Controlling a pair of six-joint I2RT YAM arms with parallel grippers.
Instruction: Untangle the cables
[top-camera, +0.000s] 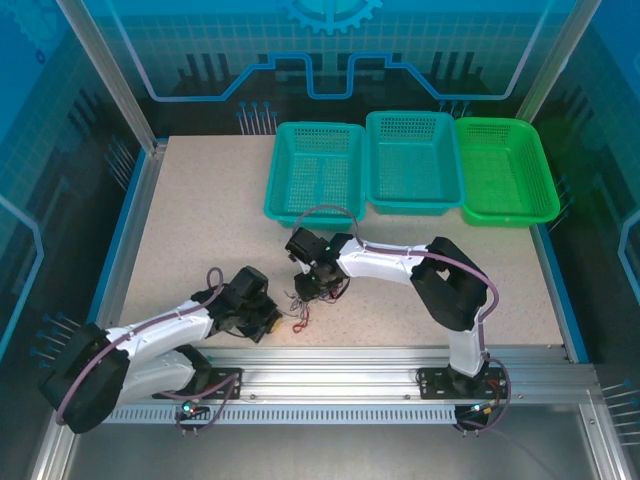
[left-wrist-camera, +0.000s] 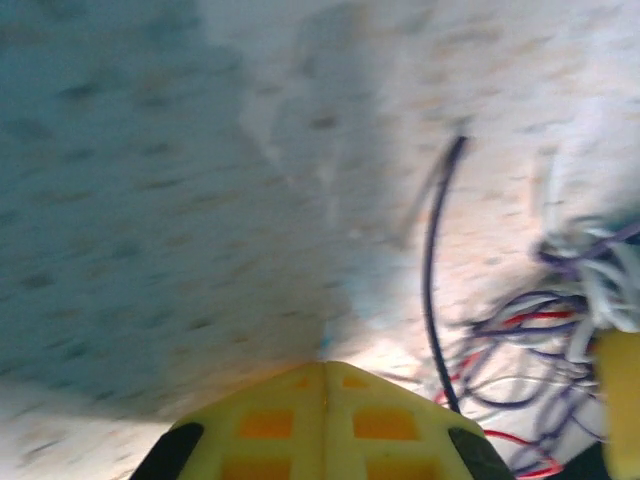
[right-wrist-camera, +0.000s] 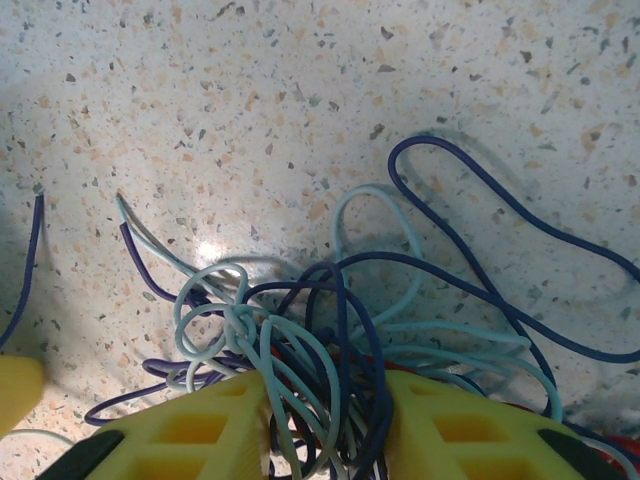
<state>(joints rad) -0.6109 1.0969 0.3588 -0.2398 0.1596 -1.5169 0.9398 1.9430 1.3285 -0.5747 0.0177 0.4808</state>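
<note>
1. The cables (top-camera: 303, 303) (right-wrist-camera: 330, 320) (left-wrist-camera: 520, 335) lie in a small messy pile on the table (top-camera: 200, 230), near its front edge, btw the 2 arms.
2. R gripper (top-camera: 318, 287) (right-wrist-camera: 325, 392): fingers closing on a bunch of the wires. Dark blue & pale loops spill out in front.
3. L gripper (top-camera: 268, 322) (left-wrist-camera: 325, 375): fingers pressed tight together, nothing seen btw them. It sits just left of the pile, w/ a dark wire beside it.

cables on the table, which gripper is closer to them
Right. The right gripper sits over the cables, with strands bunched between its fingers. The left gripper is shut beside the tangle, which lies off to its right.
</note>
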